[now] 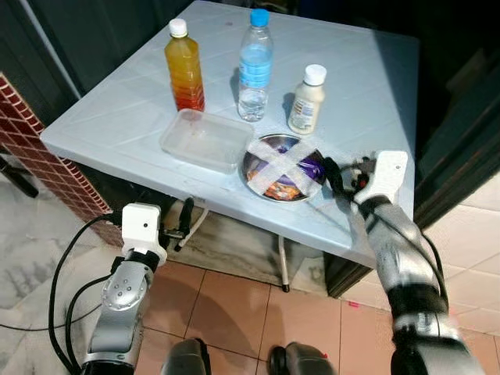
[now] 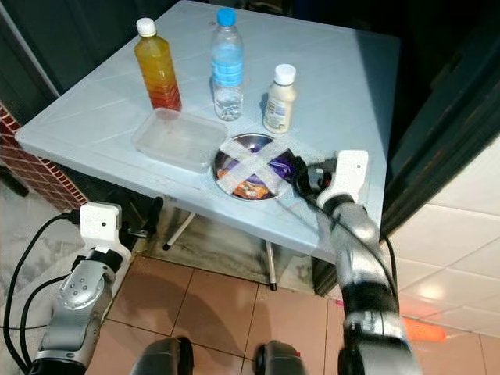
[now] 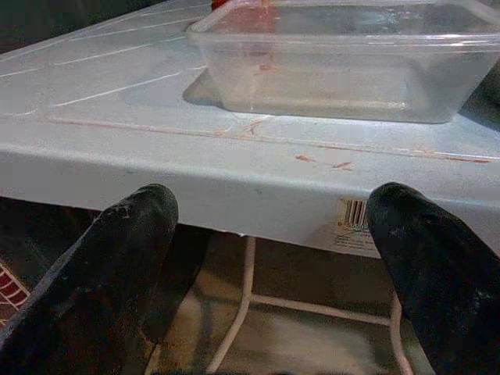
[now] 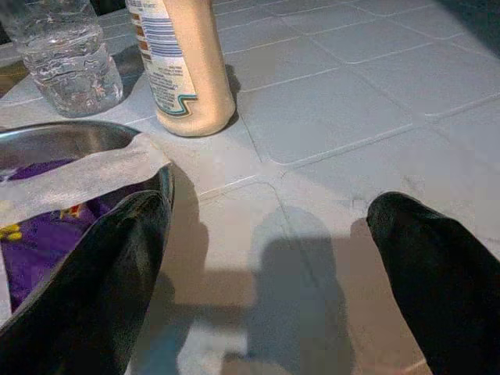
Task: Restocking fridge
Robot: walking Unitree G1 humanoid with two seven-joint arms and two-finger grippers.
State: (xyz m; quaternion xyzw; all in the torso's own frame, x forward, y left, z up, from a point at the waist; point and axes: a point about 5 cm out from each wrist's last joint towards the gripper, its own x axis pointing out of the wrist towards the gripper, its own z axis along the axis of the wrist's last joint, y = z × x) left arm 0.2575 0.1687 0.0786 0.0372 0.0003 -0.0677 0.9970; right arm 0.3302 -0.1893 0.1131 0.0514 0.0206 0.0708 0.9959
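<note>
Pale blue tiled-pattern table (image 1: 125, 117) fills upper centre of frame, white metal legs (image 1: 281, 262) beneath. Barcode sticker (image 3: 353, 212) on table's front edge. Red brick wall (image 1: 35, 148) at left edge. Terracotta floor tiles (image 1: 234, 305) at lower centre; pale marbled floor (image 1: 31, 266) at lower left. Black cables (image 1: 66, 273) loop over floor at lower left. White wall tiles (image 2: 461, 226) at right edge.
</note>
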